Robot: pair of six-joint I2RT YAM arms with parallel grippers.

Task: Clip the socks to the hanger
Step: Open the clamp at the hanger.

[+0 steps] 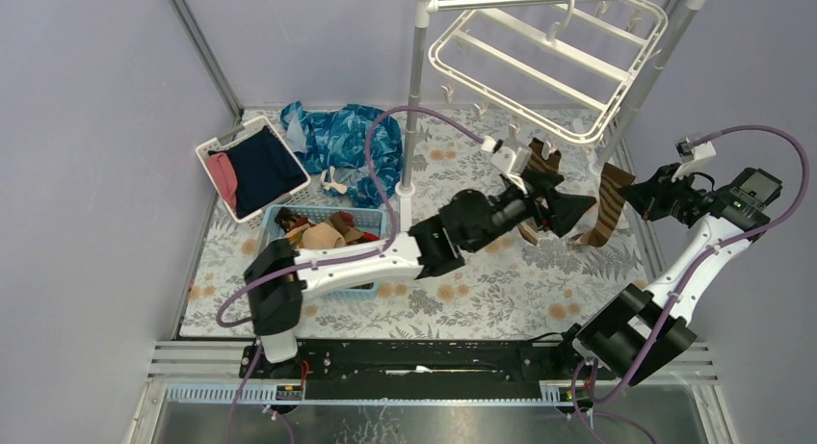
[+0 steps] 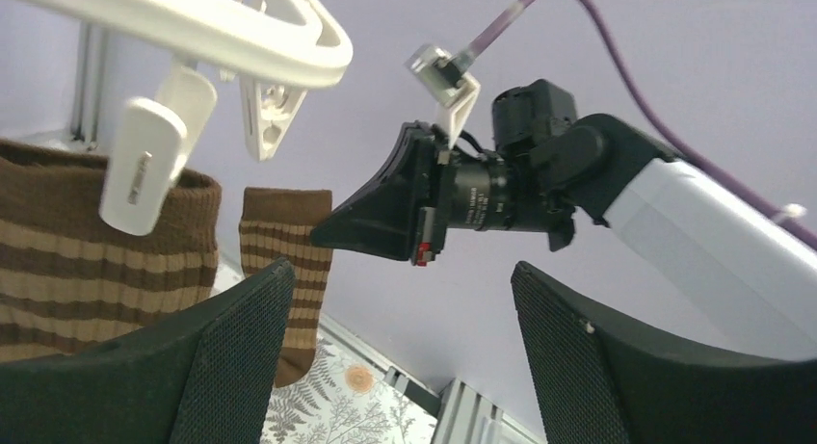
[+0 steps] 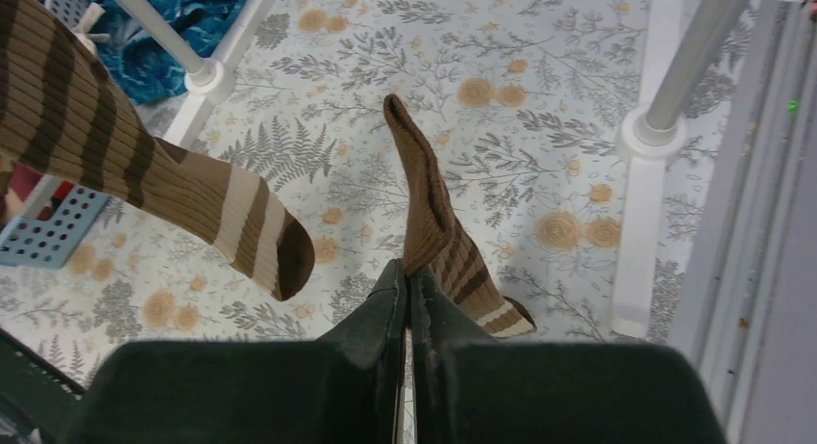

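The white hanger [image 1: 549,49] hangs from the rack's top bar, its corner [image 2: 241,30] above my left gripper. One brown striped sock [image 1: 542,160] hangs from a white clip [image 2: 144,169]; it also shows in the left wrist view [image 2: 87,261] and the right wrist view [image 3: 144,165]. My right gripper [image 1: 644,195] is shut on the top edge of a second brown striped sock [image 3: 434,213], which dangles just right of the first [image 2: 284,261]. My left gripper [image 2: 400,300] is open and empty, just below the clips, between the two socks [image 1: 564,201].
A blue basket [image 1: 371,290] with several more socks stands at centre left. A white bin [image 1: 207,150] holds navy and pink clothes, with a blue patterned cloth [image 1: 342,141] to its right. Rack poles [image 1: 414,97] and feet [image 3: 645,126] stand on the floral mat.
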